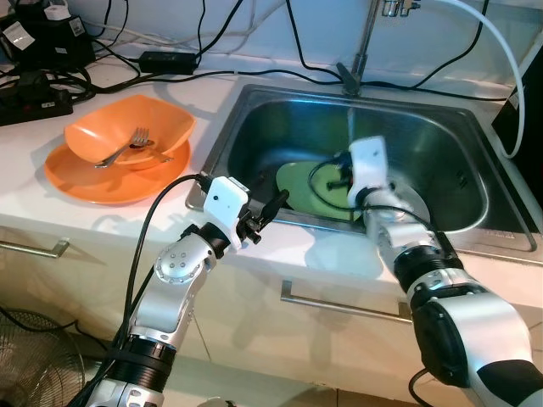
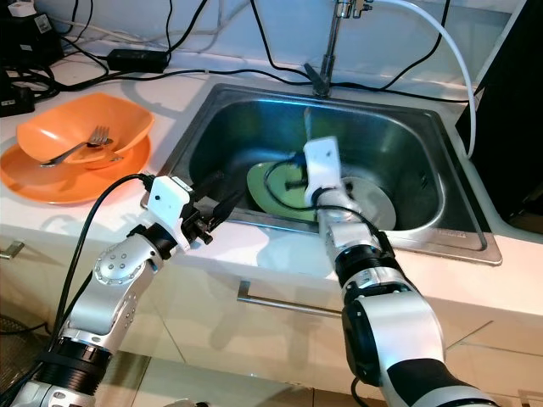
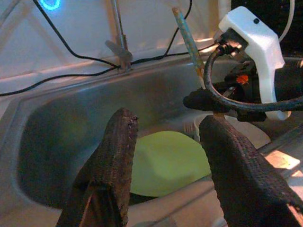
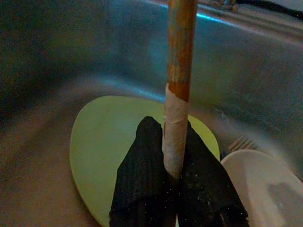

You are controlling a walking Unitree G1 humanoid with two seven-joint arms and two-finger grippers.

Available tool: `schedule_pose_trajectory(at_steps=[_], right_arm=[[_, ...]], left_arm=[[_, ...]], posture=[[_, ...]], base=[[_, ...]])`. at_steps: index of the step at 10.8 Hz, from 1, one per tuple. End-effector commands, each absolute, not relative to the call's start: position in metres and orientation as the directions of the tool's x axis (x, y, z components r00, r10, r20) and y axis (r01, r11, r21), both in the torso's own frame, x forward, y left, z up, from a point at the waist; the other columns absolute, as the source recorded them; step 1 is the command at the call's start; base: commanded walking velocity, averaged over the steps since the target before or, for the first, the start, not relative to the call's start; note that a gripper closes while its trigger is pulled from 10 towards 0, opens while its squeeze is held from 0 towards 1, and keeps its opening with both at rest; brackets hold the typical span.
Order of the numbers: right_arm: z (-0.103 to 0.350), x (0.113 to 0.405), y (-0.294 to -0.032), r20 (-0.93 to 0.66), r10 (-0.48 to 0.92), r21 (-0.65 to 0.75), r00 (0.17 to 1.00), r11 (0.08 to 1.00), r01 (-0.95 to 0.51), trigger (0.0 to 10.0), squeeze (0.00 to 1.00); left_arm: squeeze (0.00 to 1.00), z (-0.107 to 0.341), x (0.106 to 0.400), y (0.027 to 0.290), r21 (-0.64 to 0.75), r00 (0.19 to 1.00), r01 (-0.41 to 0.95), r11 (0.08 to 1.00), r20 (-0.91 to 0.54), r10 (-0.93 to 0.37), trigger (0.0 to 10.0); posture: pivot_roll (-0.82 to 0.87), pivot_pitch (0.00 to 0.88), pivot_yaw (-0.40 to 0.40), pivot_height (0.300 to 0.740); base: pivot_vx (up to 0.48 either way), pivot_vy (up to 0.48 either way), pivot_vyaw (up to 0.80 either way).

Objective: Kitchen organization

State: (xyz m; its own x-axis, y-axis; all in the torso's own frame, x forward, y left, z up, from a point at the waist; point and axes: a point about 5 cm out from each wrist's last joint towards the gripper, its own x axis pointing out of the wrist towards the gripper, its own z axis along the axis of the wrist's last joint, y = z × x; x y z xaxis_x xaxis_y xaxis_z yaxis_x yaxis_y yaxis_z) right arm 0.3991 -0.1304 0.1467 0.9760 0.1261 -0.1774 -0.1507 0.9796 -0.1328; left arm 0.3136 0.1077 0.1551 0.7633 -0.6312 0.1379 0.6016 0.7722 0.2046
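In the steel sink (image 1: 254, 102) lie a light-green plate (image 1: 297, 182) and a white plate (image 1: 417, 203). My right gripper (image 4: 166, 135) is low inside the sink over the green plate (image 4: 104, 142), shut on a thin wooden stick (image 4: 180, 52) that stands upright from its fingers. The same stick (image 1: 351, 125) rises above the right wrist. My left gripper (image 1: 273, 204) hovers at the sink's front-left rim, open and holding nothing, pointing toward the green plate (image 3: 165, 161).
An orange bowl (image 1: 127, 127) with a fork (image 1: 127, 146) sits on an orange plate (image 1: 81, 178) on the counter left of the sink. The faucet (image 1: 361, 51) stands behind the sink. Black cables and a power strip (image 1: 34, 93) run along the back.
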Motion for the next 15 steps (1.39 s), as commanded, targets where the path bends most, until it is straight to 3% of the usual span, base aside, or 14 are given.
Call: schedule_pose_trajectory(at_steps=[1, 4, 5, 8, 9, 10, 12, 13, 14, 15], right_arm=[[0.147, 0.400, -0.131, -0.199, 0.123, -0.135, 0.972, 0.979, -0.151, 10.0, 0.00], [0.140, 0.398, -0.128, -0.254, 0.130, -0.106, 0.958, 0.981, -0.162, 10.0, 0.00], [0.139, 0.398, -0.127, -0.260, 0.136, -0.102, 0.956, 0.981, -0.167, 10.0, 1.00], [0.138, 0.397, -0.126, -0.266, 0.135, -0.109, 0.955, 0.980, -0.168, 10.0, 1.00], [0.138, 0.397, -0.126, -0.267, 0.134, -0.114, 0.954, 0.979, -0.169, 10.0, 0.44], [0.138, 0.397, -0.126, -0.264, 0.133, -0.117, 0.955, 0.979, -0.169, 10.0, 0.00], [0.139, 0.397, -0.126, -0.253, 0.132, -0.119, 0.958, 0.979, -0.167, 10.0, 0.00], [0.143, 0.398, -0.124, -0.226, 0.146, -0.111, 0.963, 0.978, -0.174, 10.0, 0.45], [0.153, 0.401, -0.121, -0.146, 0.159, -0.120, 0.976, 0.977, -0.177, 10.0, 0.00], [0.176, 0.403, -0.117, 0.026, 0.179, -0.105, 0.983, 0.979, -0.176, 10.0, 0.00]], left_arm=[[0.00, 0.138, 0.310, 0.111, 0.178, 0.773, 0.614, 0.769, 0.061, -0.631, 10.0], [0.00, 0.139, 0.308, 0.111, 0.171, 0.771, 0.621, 0.765, 0.045, -0.636, 10.0], [0.00, 0.139, 0.308, 0.111, 0.171, 0.770, 0.622, 0.764, 0.042, -0.637, 10.0], [0.00, 0.138, 0.307, 0.111, 0.165, 0.771, 0.624, 0.764, 0.031, -0.636, 10.0], [0.00, 0.138, 0.307, 0.111, 0.163, 0.770, 0.625, 0.763, 0.028, -0.637, 10.0], [0.00, 0.136, 0.306, 0.111, 0.162, 0.770, 0.626, 0.762, 0.025, -0.638, 10.0], [0.00, 0.135, 0.306, 0.110, 0.159, 0.769, 0.629, 0.761, 0.018, -0.640, 10.0], [0.00, 0.135, 0.305, 0.110, 0.159, 0.768, 0.630, 0.760, 0.016, -0.640, 10.0], [0.00, 0.135, 0.305, 0.110, 0.162, 0.770, 0.627, 0.762, 0.016, -0.637, 10.0], [0.00, 0.135, 0.305, 0.110, 0.166, 0.775, 0.620, 0.767, 0.020, -0.631, 10.0]], posture=[[0.18, 0.087, -0.036, 0.740], [0.18, 0.088, -0.035, 0.740], [0.18, 0.089, -0.036, 0.740], [0.18, 0.091, -0.036, 0.740], [0.18, 0.092, -0.036, 0.740], [0.18, 0.091, -0.036, 0.740], [0.18, 0.091, -0.037, 0.740], [0.18, 0.092, -0.037, 0.740], [0.18, 0.093, -0.037, 0.740], [0.18, 0.092, -0.036, 0.740]], base=[[0.000, 0.000, 0.00], [0.000, 0.000, 0.00], [0.000, 0.000, 0.00], [0.000, 0.000, 0.00], [0.000, 0.000, 0.00], [0.000, 0.000, 0.00], [0.000, 0.000, 0.00], [0.000, 0.000, 0.00], [0.000, 0.000, 0.00], [0.000, 0.000, 0.00]])
